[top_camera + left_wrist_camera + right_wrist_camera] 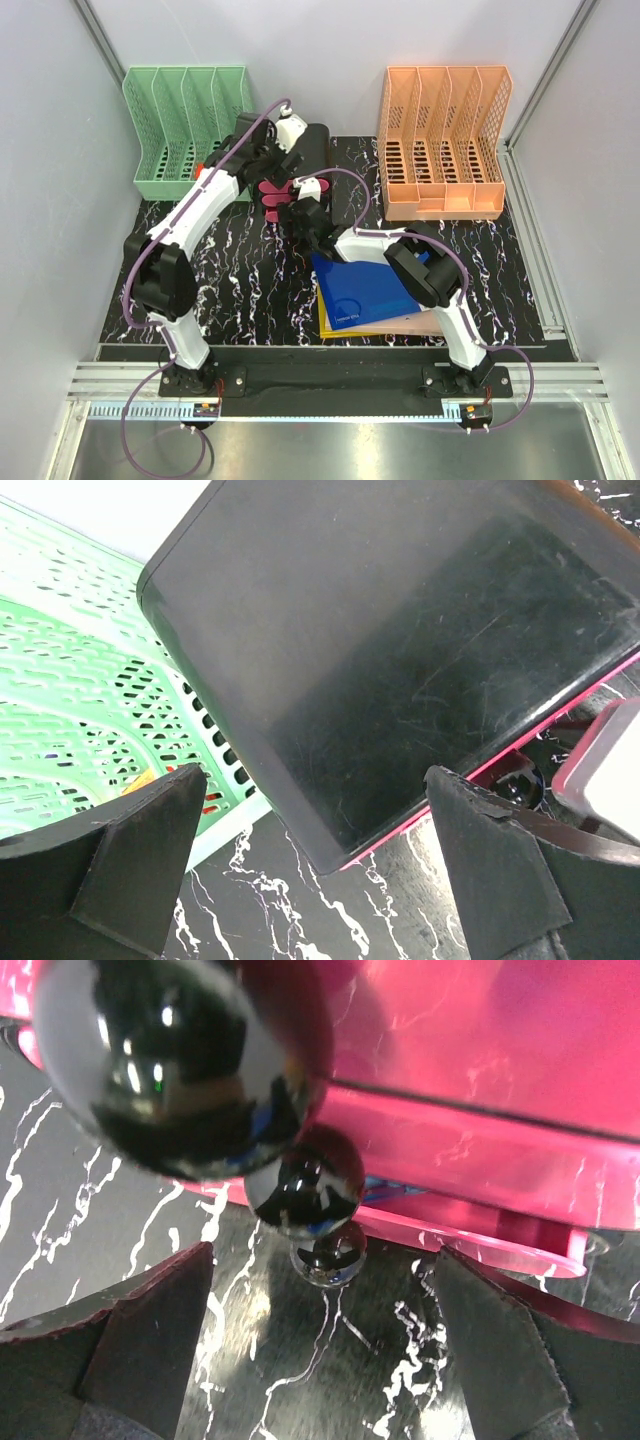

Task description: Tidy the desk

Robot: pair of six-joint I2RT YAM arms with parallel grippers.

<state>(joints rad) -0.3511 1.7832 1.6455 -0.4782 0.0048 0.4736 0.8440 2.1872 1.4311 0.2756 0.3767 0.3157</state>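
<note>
On the black veined desk [250,290], a black flat slab with a pink edge [400,650] stands beside the green file rack [185,130]. My left gripper [315,880] hangs open just in front of the slab's lower corner, nothing between its fingers. In the top view this gripper [285,165] is at the slab [316,150]. A pink object [470,1070] with shiny black balls [305,1180] fills the right wrist view. My right gripper [325,1360] is open just short of the balls, over bare desk. From above, it [298,212] sits beside the pink object [272,192].
An orange file rack [445,140] stands at the back right. A blue folder [360,285] lies on a yellow one [326,332] and a beige one [425,322] near the right arm's base. Grey walls close in on both sides.
</note>
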